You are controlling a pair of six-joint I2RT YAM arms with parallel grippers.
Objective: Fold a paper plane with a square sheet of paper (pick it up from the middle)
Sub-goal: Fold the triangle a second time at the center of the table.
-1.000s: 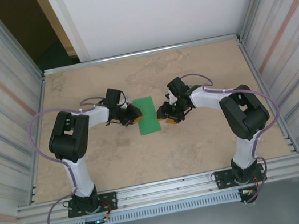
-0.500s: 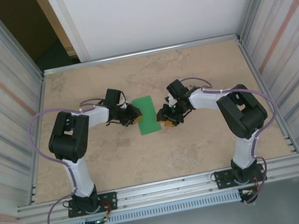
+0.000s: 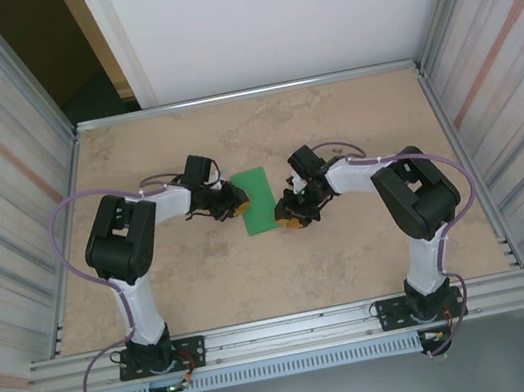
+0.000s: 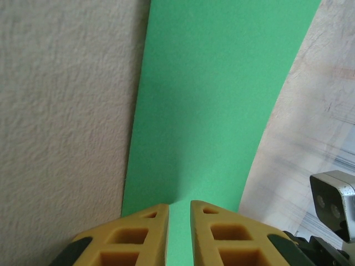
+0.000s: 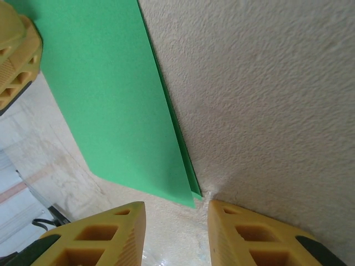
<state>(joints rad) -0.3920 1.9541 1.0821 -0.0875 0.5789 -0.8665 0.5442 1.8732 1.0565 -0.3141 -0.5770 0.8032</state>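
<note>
While the left gripper (image 4: 178,206) is pinched almost closed on one edge of the paper (image 3: 257,200), the right gripper (image 5: 176,209) has its jaws partly apart, holding nothing, with the paper's corner just ahead of them. The paper's a folded green strip in the middle of the table (image 3: 355,261), between both grippers.

The sheet of paper (image 3: 256,201) is seen as plain, unmarked, bright green, folded over on itself into a narrow rectangle. It is laid flat near the middle of the table (image 3: 352,129), its long sides running from the table's near edge towards the far edge with a slight tilt. At one near corner two layers can be made out, slightly offset, the lower one showing past the upper
</note>
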